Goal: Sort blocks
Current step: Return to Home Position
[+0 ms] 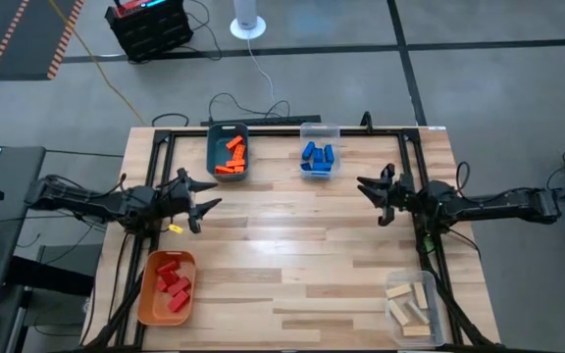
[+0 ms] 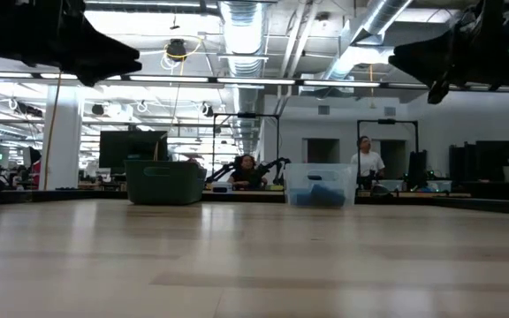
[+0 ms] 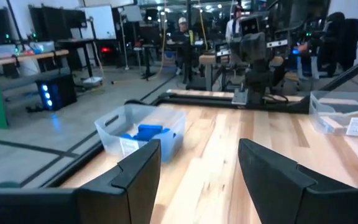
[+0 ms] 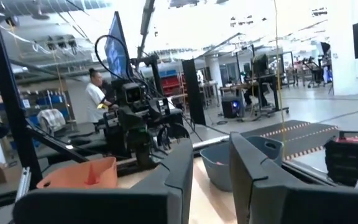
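Observation:
The blocks lie sorted by colour in four bins. Orange blocks (image 1: 231,154) fill a teal bin (image 1: 213,149) at the far edge. Blue blocks (image 1: 317,155) sit in a clear bin (image 1: 319,128) beside it. Red blocks (image 1: 173,283) are in an orange bin (image 1: 149,294) at the near left, and pale wooden blocks (image 1: 409,303) in a clear bin (image 1: 436,312) at the near right. My left gripper (image 1: 207,196) hovers open at the table's left side, pointing level toward the right. My right gripper (image 1: 369,196) hovers at the right side, facing it, its fingers a narrow gap apart with nothing between them.
A small yellow tag hangs on the arm's cable near my left gripper. Black frame rails (image 1: 284,130) run along the table's edges. The wide middle of the wooden table (image 1: 292,245) holds nothing. People stand and sit in the room beyond the far edge.

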Tool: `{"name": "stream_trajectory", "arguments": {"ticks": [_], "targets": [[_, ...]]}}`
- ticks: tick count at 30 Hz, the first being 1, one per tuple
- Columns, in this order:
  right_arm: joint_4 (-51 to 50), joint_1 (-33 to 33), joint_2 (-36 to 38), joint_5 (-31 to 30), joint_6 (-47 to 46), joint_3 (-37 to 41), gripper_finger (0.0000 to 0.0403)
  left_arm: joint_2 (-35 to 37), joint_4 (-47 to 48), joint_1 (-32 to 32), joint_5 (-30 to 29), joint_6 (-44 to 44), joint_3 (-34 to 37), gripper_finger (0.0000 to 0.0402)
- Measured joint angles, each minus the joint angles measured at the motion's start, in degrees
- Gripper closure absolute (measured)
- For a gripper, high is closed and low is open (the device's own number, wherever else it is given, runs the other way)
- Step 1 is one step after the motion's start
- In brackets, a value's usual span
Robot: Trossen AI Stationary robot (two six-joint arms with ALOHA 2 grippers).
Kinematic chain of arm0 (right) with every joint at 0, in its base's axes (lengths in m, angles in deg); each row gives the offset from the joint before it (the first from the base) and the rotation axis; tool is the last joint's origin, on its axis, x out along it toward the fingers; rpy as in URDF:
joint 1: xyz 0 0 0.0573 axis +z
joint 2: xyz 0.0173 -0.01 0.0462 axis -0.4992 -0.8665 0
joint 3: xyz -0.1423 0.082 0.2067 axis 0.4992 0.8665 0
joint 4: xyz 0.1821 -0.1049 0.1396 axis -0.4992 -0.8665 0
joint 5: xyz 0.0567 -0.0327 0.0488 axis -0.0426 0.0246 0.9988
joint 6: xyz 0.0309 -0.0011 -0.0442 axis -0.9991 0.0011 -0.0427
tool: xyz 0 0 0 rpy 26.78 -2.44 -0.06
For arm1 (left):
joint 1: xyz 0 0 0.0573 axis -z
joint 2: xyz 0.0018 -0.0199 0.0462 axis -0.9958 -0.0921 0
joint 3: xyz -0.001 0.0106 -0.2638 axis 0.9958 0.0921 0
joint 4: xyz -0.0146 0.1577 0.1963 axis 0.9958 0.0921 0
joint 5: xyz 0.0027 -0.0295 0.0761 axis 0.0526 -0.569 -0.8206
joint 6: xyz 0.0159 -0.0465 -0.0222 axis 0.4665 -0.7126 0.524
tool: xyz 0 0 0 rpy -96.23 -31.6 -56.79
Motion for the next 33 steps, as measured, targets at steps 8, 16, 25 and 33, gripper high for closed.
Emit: {"name": "stream_trajectory", "arguments": {"ticks": [8, 16, 25, 33], "targets": [[-5.99, -0.45, -0.15, -0.17, 0.11, 0.04, 0.0322, 0.02, 4.33, -1.66, 3.26, -3.28, -0.02, 0.0192], [-20.44, -0.80, -0.17, -0.22, -0.52, 0.07, 0.0322, 0.00, 5.61, -1.63, 4.35, -8.16, 4.51, 0.0192], [-36.64, -0.78, -0.19, -0.25, -4.61, 0.10, 0.0322, 0.28, 5.50, -1.64, 4.32, -9.30, 7.41, 0.0192], [-50.99, -1.14, 0.74, -0.04, -6.10, -4.42, 0.0322, 5.68, 11.94, -1.64, 1.60, -7.07, 5.82, 0.0192]]}}
